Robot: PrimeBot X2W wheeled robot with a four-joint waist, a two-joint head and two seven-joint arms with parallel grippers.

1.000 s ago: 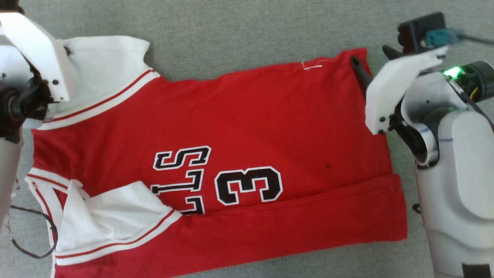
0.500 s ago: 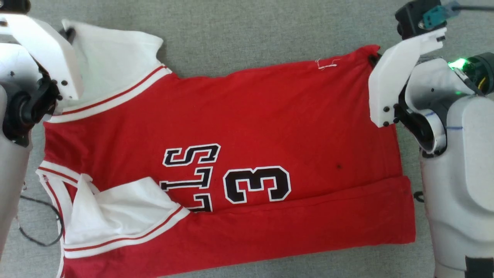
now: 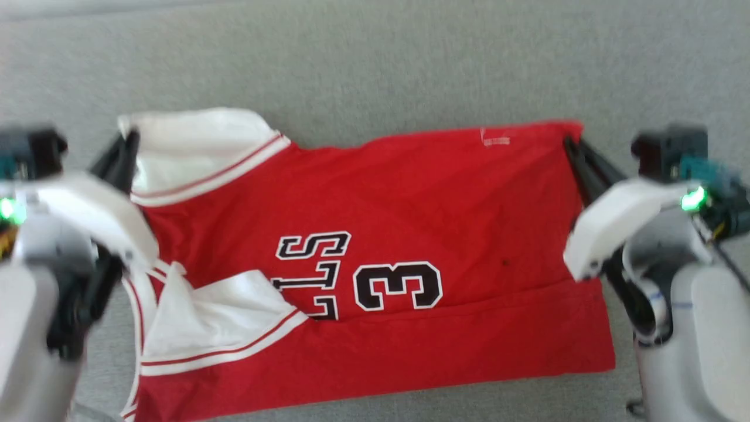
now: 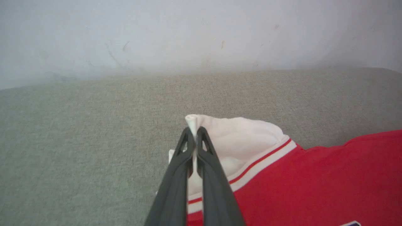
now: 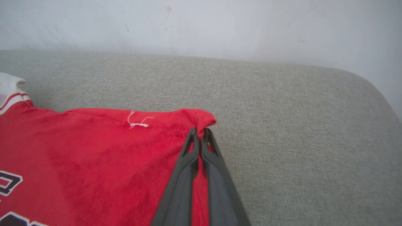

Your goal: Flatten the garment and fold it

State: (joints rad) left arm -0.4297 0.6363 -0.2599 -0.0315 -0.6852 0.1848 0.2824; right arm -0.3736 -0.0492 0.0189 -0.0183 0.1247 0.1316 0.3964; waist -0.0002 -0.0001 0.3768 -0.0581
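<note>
Right gripper (image 5: 198, 131) has closed on the garment (image 3: 410, 205) corner, left gripper (image 4: 195, 131) pinches its sleeve (image 4: 241, 131); behind them one fold seems done.

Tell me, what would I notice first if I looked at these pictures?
The red basketball-jersey T-shirt with white sleeves jumps out first, lying on the grey fabric surface with a big black number 3 in the middle. Next come the two dark-fingered grippers: the left gripper pinches the far white sleeve, and the right gripper pinches the far red corner.
</note>
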